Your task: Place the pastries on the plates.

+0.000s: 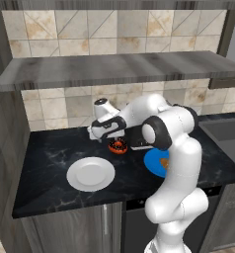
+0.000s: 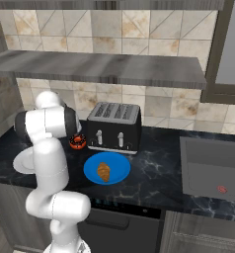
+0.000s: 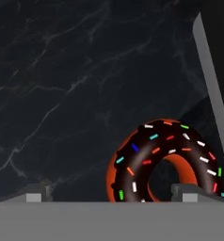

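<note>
The orange donut with dark chocolate icing and coloured sprinkles lies on the black counter, just left of the toaster. My gripper hangs right over it, open. In the hand view the donut sits between the two fingertips, nearer the right one, and nothing is gripped. The golden croissant lies on the blue plate. The white plate stands bare to the left of the donut. From the left base view my arm covers part of the blue plate.
A black toaster stands against the tiled wall just to the right of the donut; its side shows close on the hand view's right. A sink is set into the counter at the right. A grey shelf runs overhead.
</note>
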You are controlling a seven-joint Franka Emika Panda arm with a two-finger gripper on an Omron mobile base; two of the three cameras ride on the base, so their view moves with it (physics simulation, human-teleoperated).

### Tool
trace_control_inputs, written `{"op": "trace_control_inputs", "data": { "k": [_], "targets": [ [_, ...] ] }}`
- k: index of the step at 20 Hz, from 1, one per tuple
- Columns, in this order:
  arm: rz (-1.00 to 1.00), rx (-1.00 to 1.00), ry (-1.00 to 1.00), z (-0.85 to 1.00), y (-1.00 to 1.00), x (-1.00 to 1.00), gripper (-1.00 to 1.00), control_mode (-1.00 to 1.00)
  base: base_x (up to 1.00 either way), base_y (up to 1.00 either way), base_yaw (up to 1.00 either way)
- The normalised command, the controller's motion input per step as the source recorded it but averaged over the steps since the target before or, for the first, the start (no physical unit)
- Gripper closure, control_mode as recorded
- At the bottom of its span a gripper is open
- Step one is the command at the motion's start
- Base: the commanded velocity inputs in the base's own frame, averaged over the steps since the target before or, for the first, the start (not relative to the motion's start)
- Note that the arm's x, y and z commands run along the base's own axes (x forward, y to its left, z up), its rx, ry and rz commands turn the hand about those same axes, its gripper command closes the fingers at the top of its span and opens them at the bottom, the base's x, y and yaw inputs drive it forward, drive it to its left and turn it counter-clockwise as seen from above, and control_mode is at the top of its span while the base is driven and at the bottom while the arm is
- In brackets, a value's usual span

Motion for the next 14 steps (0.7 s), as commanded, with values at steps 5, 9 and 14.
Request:
{"op": "trace_control_inputs", "data": {
  "k": [5, 9, 14],
  "targets": [
    [-0.11, 0.00, 0.02, -0.09, -0.05, 0.00, -1.00, -1.00, 0.00, 0.00, 0.00],
    [-0.09, 0.00, 0.07, -0.09, -0.06, 0.00, -1.00, -1.00, 0.00, 0.00, 0.00],
    [-0.07, 0.00, 0.08, -0.17, -0.07, 0.00, -1.00, -1.00, 0.00, 0.00, 0.00]
  ]
}}
